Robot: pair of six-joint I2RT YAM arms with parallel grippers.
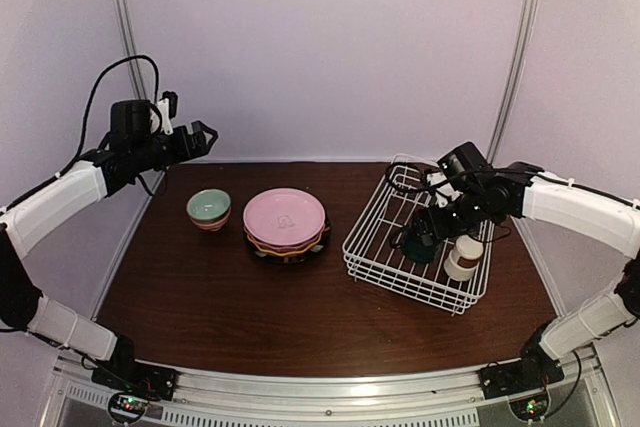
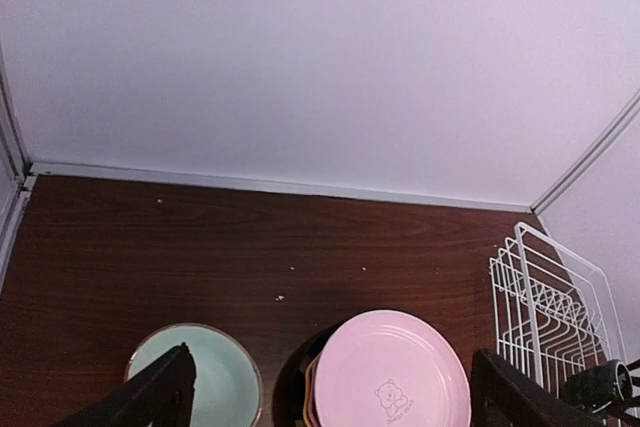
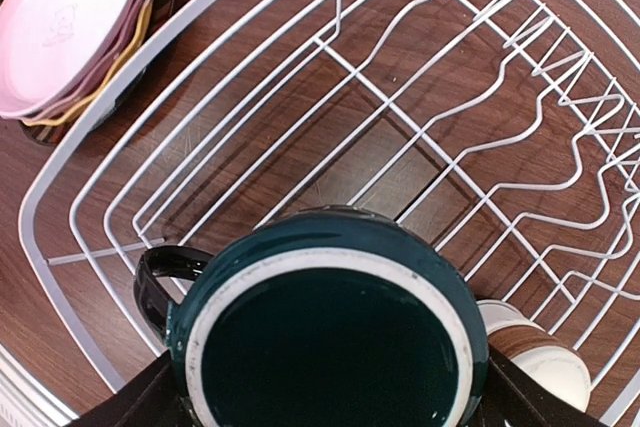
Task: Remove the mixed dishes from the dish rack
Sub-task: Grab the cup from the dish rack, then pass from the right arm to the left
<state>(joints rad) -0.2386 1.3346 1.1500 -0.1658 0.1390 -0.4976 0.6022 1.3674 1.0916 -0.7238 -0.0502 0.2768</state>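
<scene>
Item under inspection: a dark green mug (image 1: 419, 247), upside down, base up, inside the dish rack (image 1: 385, 272) towards its left half. The mug's long axis is vertical and runs straight up towards the right wrist camera. Its handle points left, to the side where the plates lie. Whether its rim rests on the rack wires or hangs just above them cannot be told.

The right gripper (image 3: 328, 372) comes down on the mug from above. One finger stands on each side of the body and both appear pressed against it, so the mug is judged pinched. The handle sits just beside one finger, outside the grasp.

A second cup (image 1: 463, 257), pale with a brown band, stands in the rack just to the right of the mug, close to the gripper. No other dishes are seen in the rack.

On the bench (image 1: 220, 297), well left of the rack, stands a stack of plates (image 1: 285, 217) with a pink one on top. A pale green bowl (image 1: 208, 207) stands further left.

The left gripper (image 1: 203, 133) hangs high over the far left corner, fingers spread wide and holding nothing. It is well apart from the rack, so the right arm is the nearer one.

Judgement: the coming move turns on height. The mug must rise along its own axis above the rack's left wall before travelling left to open bench. The neighbouring cup is the likeliest thing to be knocked.
</scene>
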